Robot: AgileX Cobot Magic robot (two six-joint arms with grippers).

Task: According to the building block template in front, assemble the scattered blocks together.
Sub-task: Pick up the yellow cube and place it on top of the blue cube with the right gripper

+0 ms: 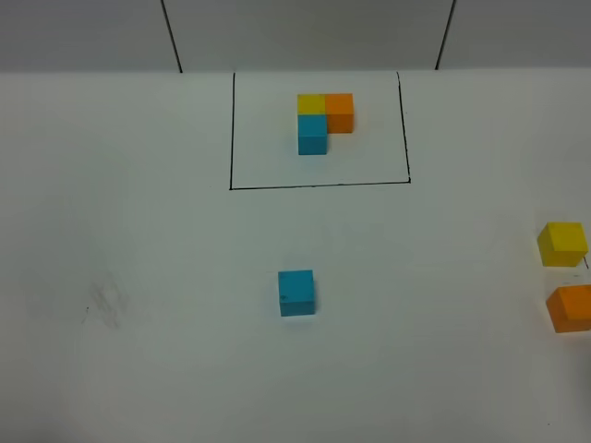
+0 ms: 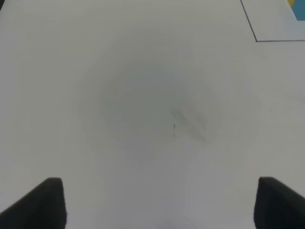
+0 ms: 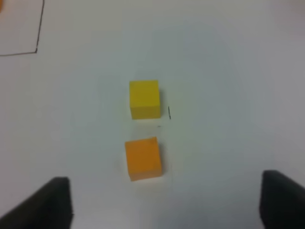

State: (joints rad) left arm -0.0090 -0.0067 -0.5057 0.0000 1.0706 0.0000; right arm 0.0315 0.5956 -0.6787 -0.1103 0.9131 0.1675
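Observation:
The template [image 1: 323,120] is an L of yellow, orange and cyan cubes inside a black drawn rectangle at the back of the table. A loose cyan block [image 1: 296,293] sits mid-table. A loose yellow block [image 1: 562,244] and a loose orange block [image 1: 570,308] sit at the right edge; both show in the right wrist view, yellow [image 3: 144,98] and orange [image 3: 142,158]. My right gripper [image 3: 167,202] is open and empty, hovering above the orange block. My left gripper [image 2: 159,202] is open and empty over bare table. Neither gripper shows in the exterior high view.
A faint smudge [image 1: 104,303] marks the white table at the left, also in the left wrist view [image 2: 188,123]. A corner of the black rectangle [image 2: 256,40] shows in the left wrist view and another corner [image 3: 36,51] in the right wrist view.

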